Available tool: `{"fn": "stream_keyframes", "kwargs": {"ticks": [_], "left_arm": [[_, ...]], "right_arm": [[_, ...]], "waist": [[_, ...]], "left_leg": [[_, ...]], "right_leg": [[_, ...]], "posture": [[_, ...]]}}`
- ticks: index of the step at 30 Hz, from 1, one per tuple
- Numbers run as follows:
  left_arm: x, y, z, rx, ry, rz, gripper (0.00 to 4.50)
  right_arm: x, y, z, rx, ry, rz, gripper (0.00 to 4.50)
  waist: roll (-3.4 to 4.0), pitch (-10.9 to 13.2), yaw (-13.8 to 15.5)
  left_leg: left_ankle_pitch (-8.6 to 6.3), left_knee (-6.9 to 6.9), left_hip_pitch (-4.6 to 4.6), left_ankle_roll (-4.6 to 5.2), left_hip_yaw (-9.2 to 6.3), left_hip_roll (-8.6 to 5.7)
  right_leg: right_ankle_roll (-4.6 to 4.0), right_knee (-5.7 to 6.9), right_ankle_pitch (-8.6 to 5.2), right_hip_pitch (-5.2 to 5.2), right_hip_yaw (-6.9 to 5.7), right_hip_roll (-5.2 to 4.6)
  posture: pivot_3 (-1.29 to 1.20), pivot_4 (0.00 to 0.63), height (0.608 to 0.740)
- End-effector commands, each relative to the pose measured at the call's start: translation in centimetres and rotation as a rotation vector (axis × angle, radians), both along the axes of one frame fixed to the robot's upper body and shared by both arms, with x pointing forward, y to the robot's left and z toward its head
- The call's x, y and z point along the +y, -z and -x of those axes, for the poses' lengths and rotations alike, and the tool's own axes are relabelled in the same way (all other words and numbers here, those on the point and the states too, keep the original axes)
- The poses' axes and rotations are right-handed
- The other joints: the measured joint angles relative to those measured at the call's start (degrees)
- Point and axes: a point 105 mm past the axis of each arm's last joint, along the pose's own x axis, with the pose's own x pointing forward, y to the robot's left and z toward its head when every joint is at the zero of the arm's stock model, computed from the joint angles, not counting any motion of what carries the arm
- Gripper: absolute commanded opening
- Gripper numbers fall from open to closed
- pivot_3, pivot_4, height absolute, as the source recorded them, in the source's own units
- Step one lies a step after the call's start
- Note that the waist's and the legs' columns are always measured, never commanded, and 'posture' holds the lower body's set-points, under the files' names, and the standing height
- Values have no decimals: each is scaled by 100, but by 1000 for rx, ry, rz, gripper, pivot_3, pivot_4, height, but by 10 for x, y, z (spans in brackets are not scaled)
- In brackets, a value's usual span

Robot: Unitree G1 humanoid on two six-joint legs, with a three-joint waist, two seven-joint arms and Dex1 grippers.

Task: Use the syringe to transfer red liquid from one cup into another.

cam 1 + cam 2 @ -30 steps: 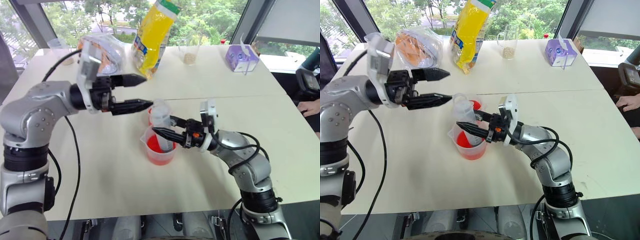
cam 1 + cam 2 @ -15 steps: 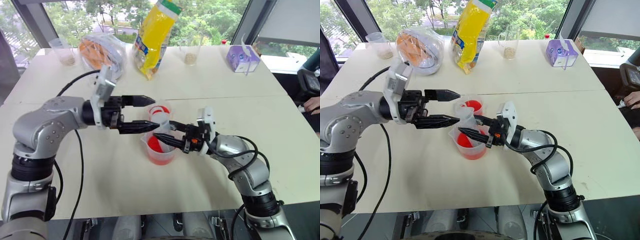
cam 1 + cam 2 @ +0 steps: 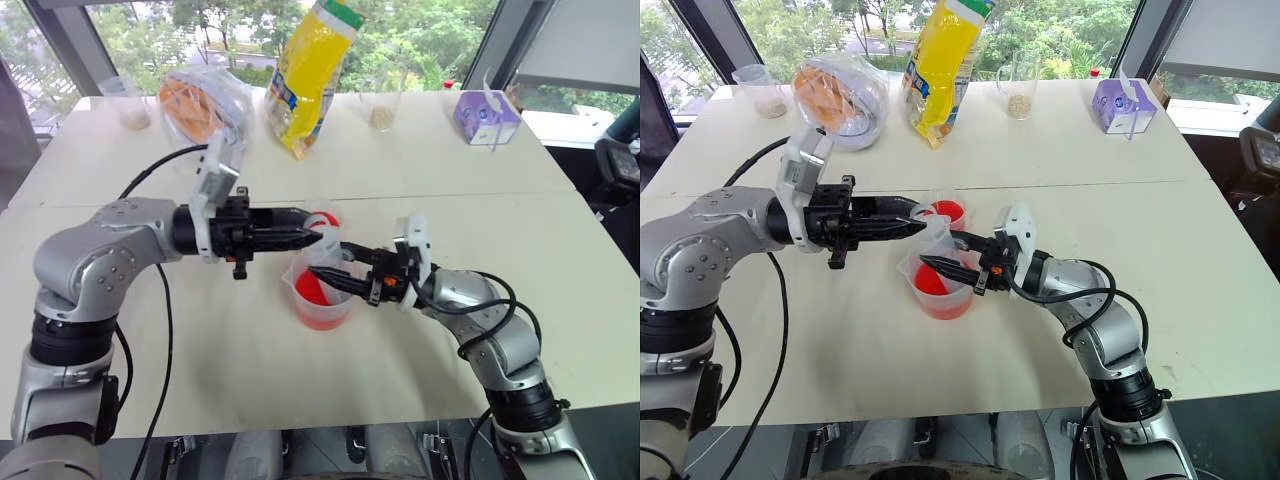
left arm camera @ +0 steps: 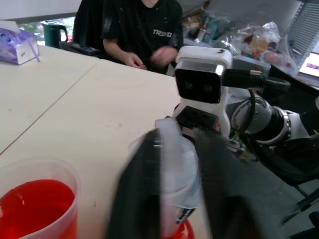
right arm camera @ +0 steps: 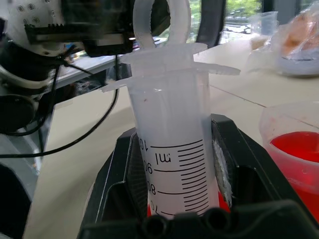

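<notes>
Syringe (image 5: 172, 159), light, rigid and slippery, is being clamped upright over the beaker (image 3: 320, 298) by the right gripper (image 3: 335, 275), its plunger (image 5: 160, 22) being pinched by the left gripper (image 3: 925, 223).

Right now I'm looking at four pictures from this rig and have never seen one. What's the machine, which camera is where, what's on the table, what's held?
It is a humanoid robot with two arms, each ending in two black fingers. Two pictures come from a stereo camera on its head, looking down over the arms. The other two come from cameras on each wrist, looking along that arm's fingers.

On the pale table stands a spouted beaker of red liquid, with a smaller clear cup of red liquid just behind it. At the far edge are a yellow bag, a clear bag with orange contents, two cups of beige grains and a purple box.

The right gripper is shut on the syringe, held upright over the beaker. The left gripper is shut at the plunger's top. In the left wrist view a person sits beyond the table.
</notes>
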Motion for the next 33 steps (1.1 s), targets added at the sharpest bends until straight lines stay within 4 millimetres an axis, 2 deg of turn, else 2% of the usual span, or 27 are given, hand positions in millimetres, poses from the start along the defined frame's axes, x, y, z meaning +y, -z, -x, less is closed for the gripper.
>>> {"fn": "stream_keyframes", "kwargs": {"ticks": [1, 4, 14, 21, 33], "left_arm": [[-3, -5, 8, -23, 41, 6, 27], [-3, -7, 7, -29, 40, 8, 27], [14, -48, -6, -118, -21, 71, 27], [20, -60, -10, -159, -45, 69, 27], [22, -65, -13, -184, -60, 66, 27]], "right_arm": [[1, -13, 1, -52, -3, -17, 1403], [1, -14, 1, -52, -5, -18, 1403], [3, -7, 0, -21, -25, -11, 1403], [4, -1, 0, 5, -37, -4, 1403], [4, 5, -1, 25, -43, 4, 1403]], "waist": [[0, 0, 1], [0, 0, 1], [0, 0, -1], [0, 0, -2], [0, 0, -2]], "left_leg": [[0, 0, 0, 0, 0, 0], [0, 0, 0, 0, 0, 0], [0, 0, 0, -1, 0, -2], [1, 0, 0, -2, 0, -1], [1, 0, 1, -2, 0, -1]], "right_leg": [[0, 0, 0, 0, 0, 0], [0, 0, 0, 0, 0, 0], [0, 0, 0, 0, 0, 0], [0, 1, 0, 0, 0, 1], [0, 1, 0, 0, 0, 0]], "posture": [[0, 150, 740], [0, 150, 740], [0, 150, 740], [0, 150, 740], [0, 150, 740]]}}
